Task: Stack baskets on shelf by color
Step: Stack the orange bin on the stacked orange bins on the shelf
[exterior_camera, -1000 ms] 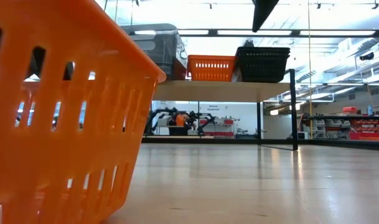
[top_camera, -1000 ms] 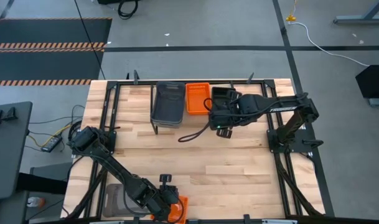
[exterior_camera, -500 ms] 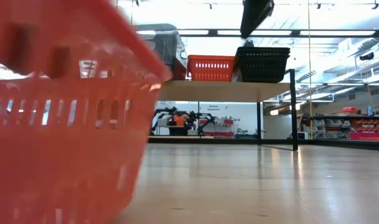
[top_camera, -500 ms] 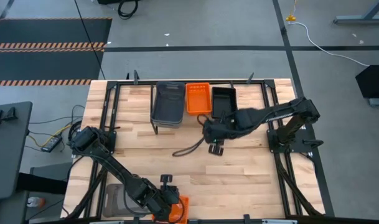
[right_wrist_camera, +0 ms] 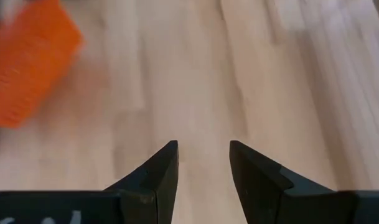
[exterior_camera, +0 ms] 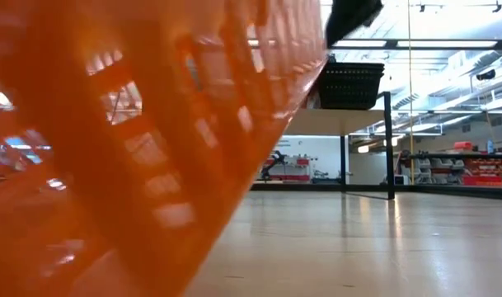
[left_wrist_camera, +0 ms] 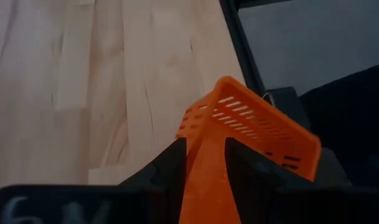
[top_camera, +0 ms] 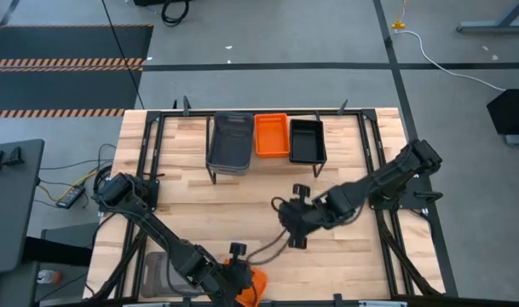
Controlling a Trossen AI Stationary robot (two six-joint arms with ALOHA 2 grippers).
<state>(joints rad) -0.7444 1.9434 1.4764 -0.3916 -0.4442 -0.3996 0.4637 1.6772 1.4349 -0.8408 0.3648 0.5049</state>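
Note:
The shelf [exterior_camera: 349, 121] stands at the table's far side. It carries grey baskets [top_camera: 229, 141], orange baskets [top_camera: 272, 135] and black baskets [top_camera: 306, 141] side by side. My left gripper [top_camera: 236, 279] is at the near edge, shut on another orange basket [top_camera: 252, 281], which fills the left of the low view [exterior_camera: 135, 148]. One more grey basket [top_camera: 157, 273] lies at the near left, partly under the left arm. My right gripper [top_camera: 293, 219] hovers open over the middle of the table and touches nothing. It sees the orange basket [right_wrist_camera: 27, 68] ahead. My left gripper pinches a side wall [left_wrist_camera: 205, 165] of the orange basket between its two fingers [left_wrist_camera: 173, 165], and the wall runs on away from them. The basket sits tilted in the hold. Whether any part of it is on the table, I cannot tell.
Black frame rails [top_camera: 374, 162] run along the table's left and right sides. The right arm's base [top_camera: 404, 183] stands at the right. A dark cable [top_camera: 268, 247] trails over the bare wood between the two grippers. Free board [right_wrist_camera: 239, 74] lies under the right gripper.
My right gripper has drawn back from the black baskets on the shelf and swung toward the table's middle and near side. My left gripper has tipped the orange basket up at the near edge, so it now fills more of the low view, slanted.

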